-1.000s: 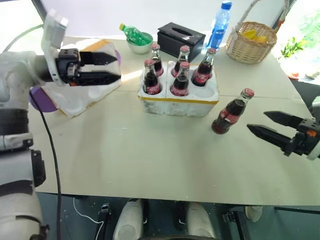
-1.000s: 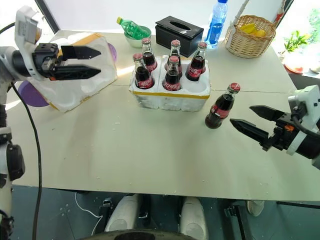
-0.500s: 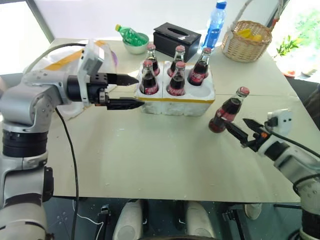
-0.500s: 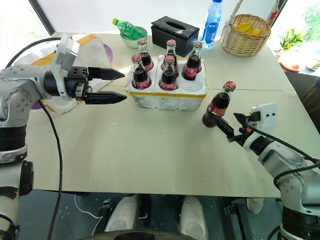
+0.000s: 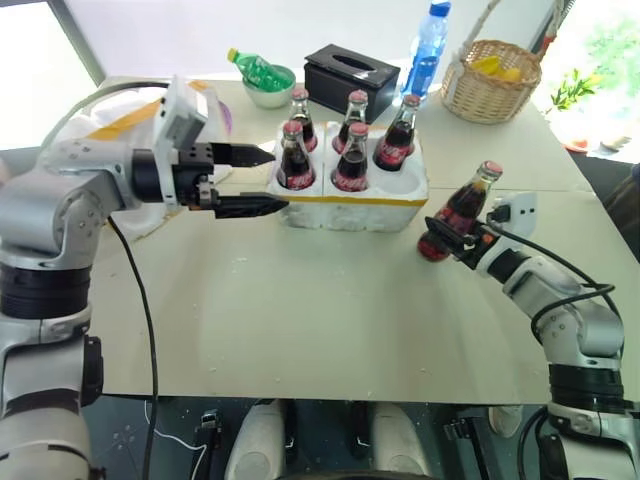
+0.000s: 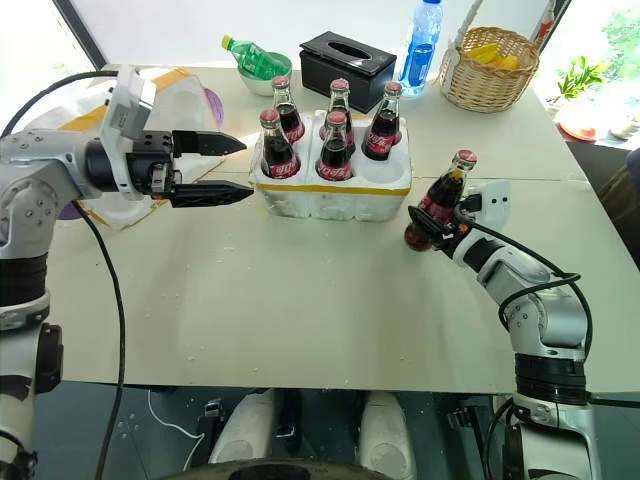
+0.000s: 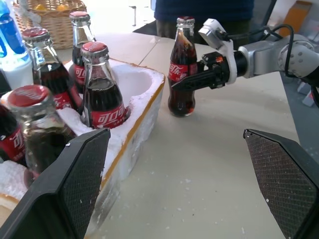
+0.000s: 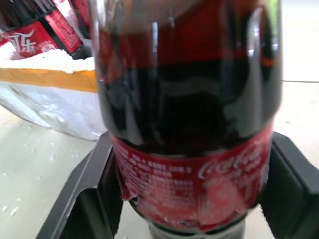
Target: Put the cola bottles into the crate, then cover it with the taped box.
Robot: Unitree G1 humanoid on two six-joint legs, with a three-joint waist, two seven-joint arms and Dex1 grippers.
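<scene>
Styrofoam crate on the table holds 5 cola bottles; 1 well sits bare. Right of crate, the 6th bottle stands, right gripper clamped on its body. Left of crate, left gripper hovers, fingers spread wide. Taped box further left.

The robot has fat silver-grey arms with black rings at the joints, thin black cables looping along them, a white block on each wrist, and a left hand and right hand each made of two long, pointed black fingers.
</scene>
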